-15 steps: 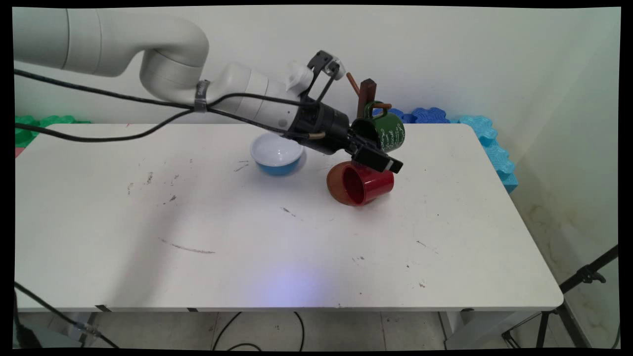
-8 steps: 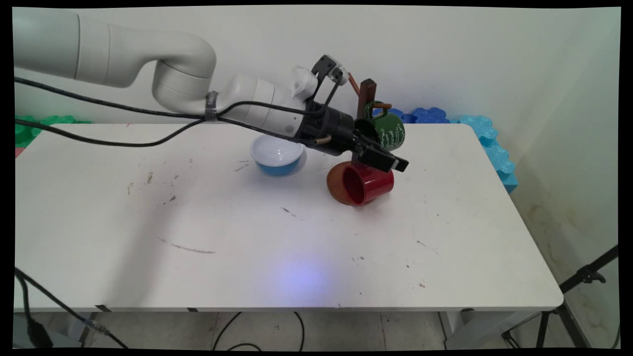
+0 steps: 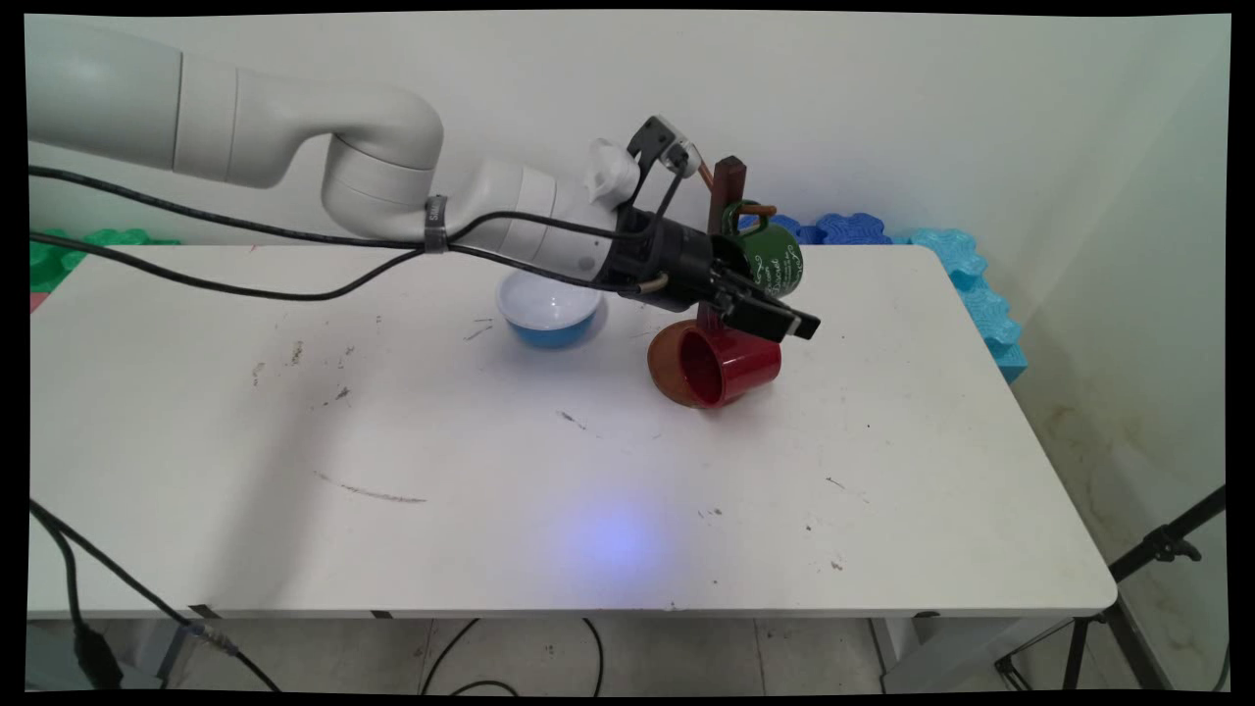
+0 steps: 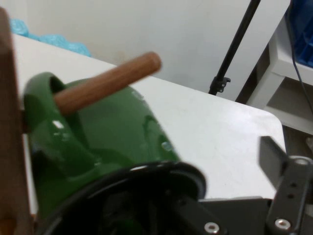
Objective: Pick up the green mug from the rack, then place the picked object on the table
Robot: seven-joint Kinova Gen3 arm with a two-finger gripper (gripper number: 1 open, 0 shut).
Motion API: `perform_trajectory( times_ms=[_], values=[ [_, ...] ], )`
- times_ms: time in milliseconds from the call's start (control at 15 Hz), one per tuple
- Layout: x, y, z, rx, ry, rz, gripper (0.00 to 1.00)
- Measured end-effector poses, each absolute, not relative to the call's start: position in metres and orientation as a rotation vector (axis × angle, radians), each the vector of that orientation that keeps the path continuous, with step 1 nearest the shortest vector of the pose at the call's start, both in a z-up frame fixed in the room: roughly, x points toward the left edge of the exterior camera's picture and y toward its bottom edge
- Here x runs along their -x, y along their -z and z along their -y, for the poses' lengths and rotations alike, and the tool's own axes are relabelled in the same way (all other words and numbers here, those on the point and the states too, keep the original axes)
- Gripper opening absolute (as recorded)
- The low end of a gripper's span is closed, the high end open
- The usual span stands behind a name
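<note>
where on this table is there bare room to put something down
The table is bare along its whole near edge, across the left half beside the blue bowl, and at the right end past the red mug. It is crowded at the back middle, where the gripper, green mug and wooden rack bunch together.

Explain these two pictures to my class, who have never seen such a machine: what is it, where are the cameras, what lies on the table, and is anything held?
The white machine is a robot arm ending in a black grasping tool. One picture comes from a fixed camera looking down across the white table. The other comes from a camera on the hand itself. On the table are a blue bowl, a red mug lying on its side, and a wooden stand whose peg carries a green mug. The tool is right at the green mug; whether it grips it cannot be told.
</note>
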State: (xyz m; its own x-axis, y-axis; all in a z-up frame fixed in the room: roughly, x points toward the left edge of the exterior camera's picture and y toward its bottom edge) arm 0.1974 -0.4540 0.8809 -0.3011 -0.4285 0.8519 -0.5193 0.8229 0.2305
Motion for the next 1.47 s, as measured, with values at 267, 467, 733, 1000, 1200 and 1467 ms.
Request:
perform_trajectory(
  times_ms=[267,467,733,1000,1200,1467],
  values=[
    [-0.197,-0.879,0.454,-0.678,-0.129,1.937,0.0],
    [-0.198,-0.882,0.454,-0.656,-0.157,1.934,0.0],
    [-0.202,-0.889,0.449,-0.635,-0.176,1.929,0.0],
    [-0.207,-0.899,0.44,-0.619,-0.177,1.923,0.0],
    [-0.211,-0.907,0.431,-0.605,-0.172,1.919,0.0],
    [-0.217,-0.918,0.416,-0.586,-0.162,1.912,0.0]
  ],
)
